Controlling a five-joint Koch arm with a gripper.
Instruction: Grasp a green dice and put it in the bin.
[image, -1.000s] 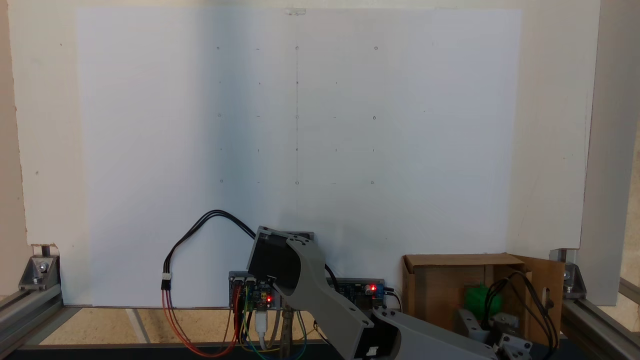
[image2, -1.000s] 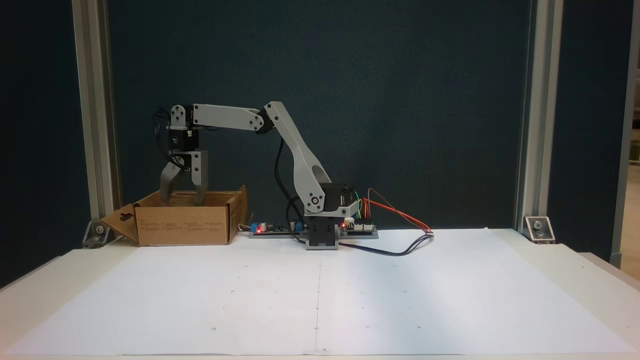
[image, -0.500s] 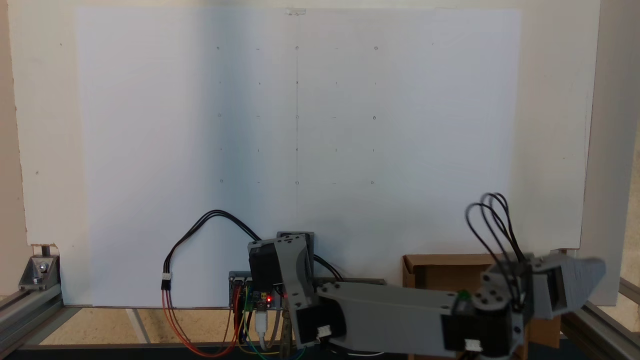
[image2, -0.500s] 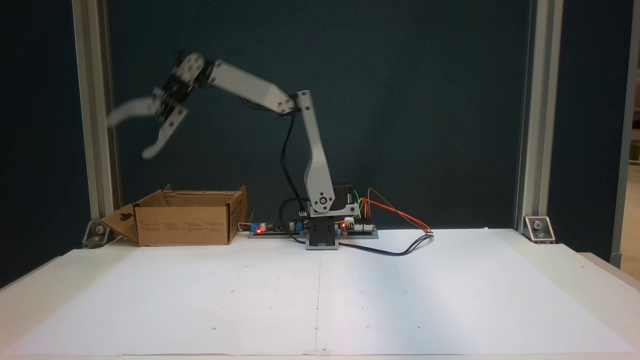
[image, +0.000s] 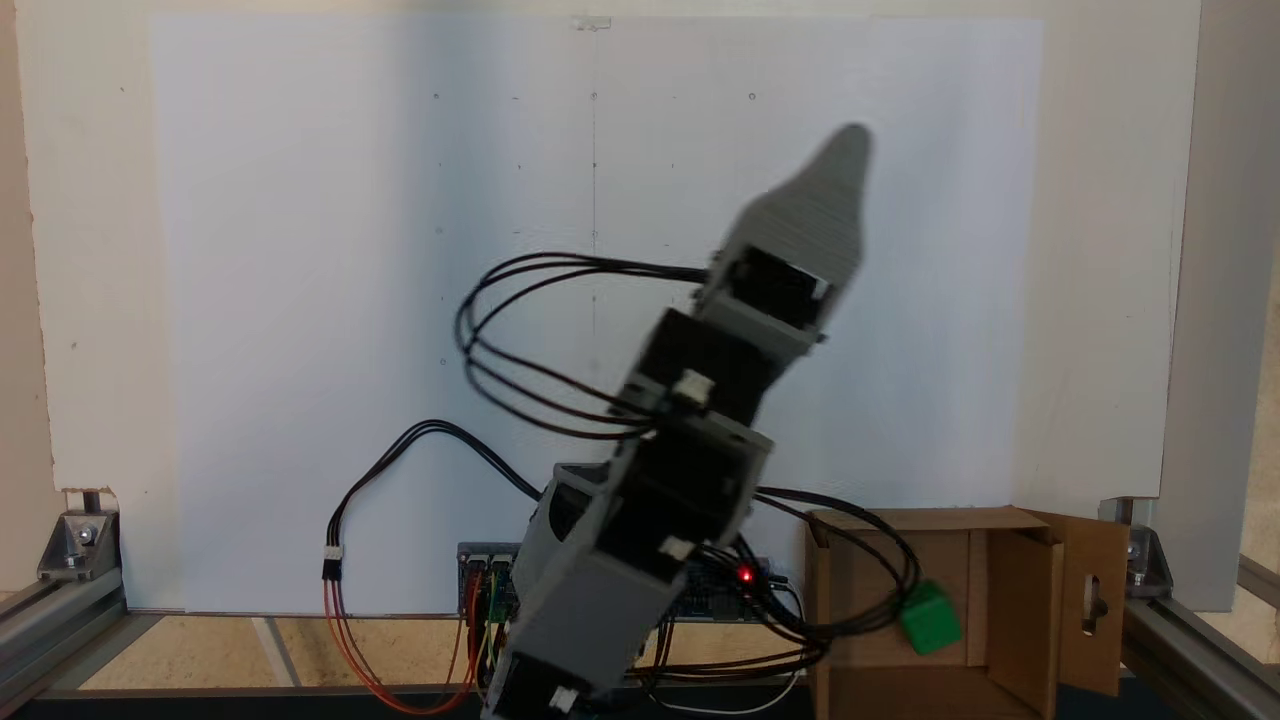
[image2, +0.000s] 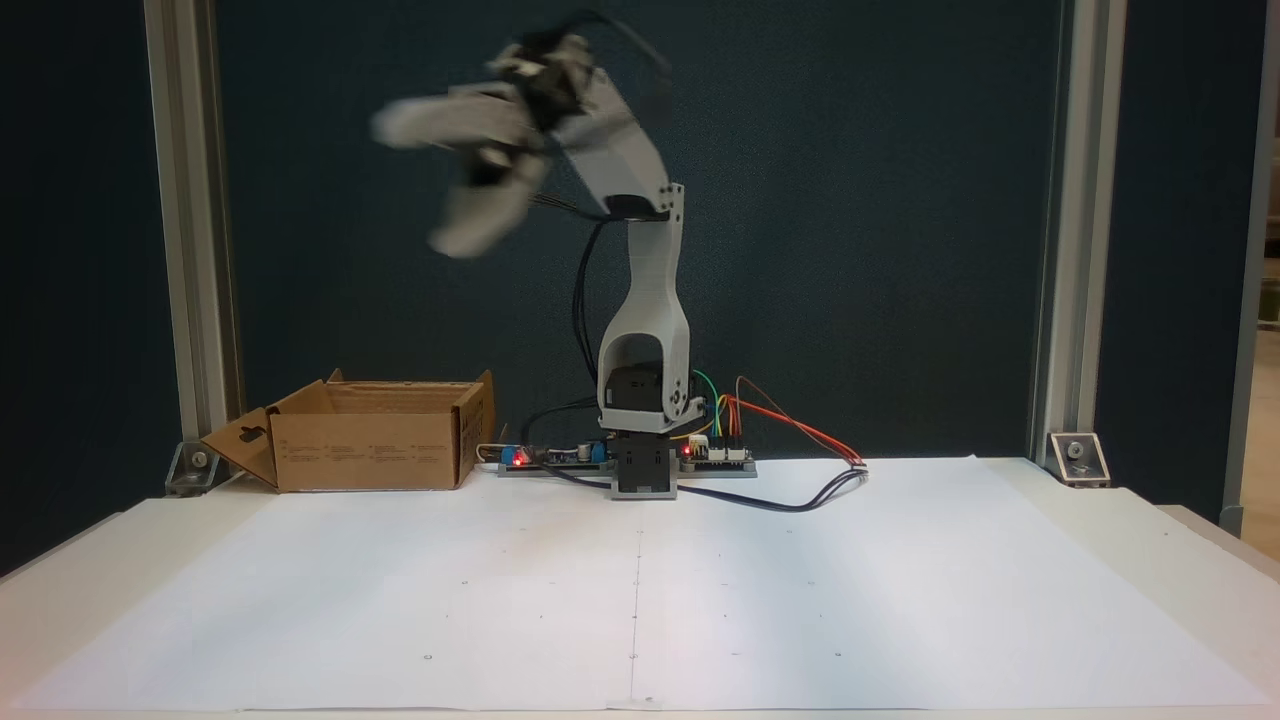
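The big white paper (image2: 640, 580) covers the table. The brown bin (image: 1010, 590) sits at its edge. The gripper (image2: 415, 185) is high up, blurry, with its two fingers wide apart and nothing in them. The little green dice (image: 930, 617) lies inside the bin. It looks light, hard and smooth, best pinched on two flat sides.

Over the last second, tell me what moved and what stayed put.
The tool rose out of the bin and swung up high and back toward the base, jaws apart and empty though blurred. The green dice lies inside the bin, uncovered now that the arm has left. The bin, the white paper sheet and the controller boards stayed as they were.
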